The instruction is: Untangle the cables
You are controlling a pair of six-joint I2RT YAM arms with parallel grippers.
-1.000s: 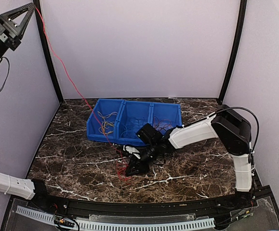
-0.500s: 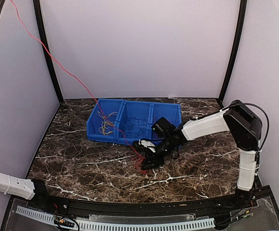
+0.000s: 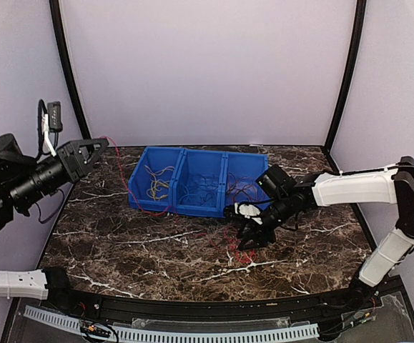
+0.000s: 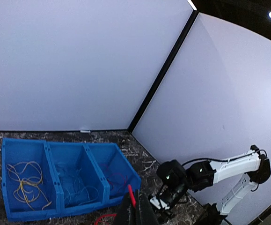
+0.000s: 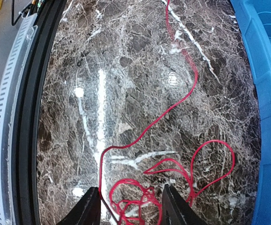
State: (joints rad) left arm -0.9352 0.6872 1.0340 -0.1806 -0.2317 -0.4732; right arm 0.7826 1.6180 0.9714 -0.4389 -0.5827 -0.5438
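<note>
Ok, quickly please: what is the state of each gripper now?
Left gripper: closed on the red cable.
Right gripper: open, jaws apart on either side of the red cable's loops.

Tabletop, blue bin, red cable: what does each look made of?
Tabletop: glossy dark stone look, with white veins and light glare. Real marble or printed laminate, can't tell.
Blue bin: moulded plastic, going by its even colour, rounded rims and thin dividers.
Red cable: thin wire, probably plastic-insulated. It lies in loose, springy loops.
</note>
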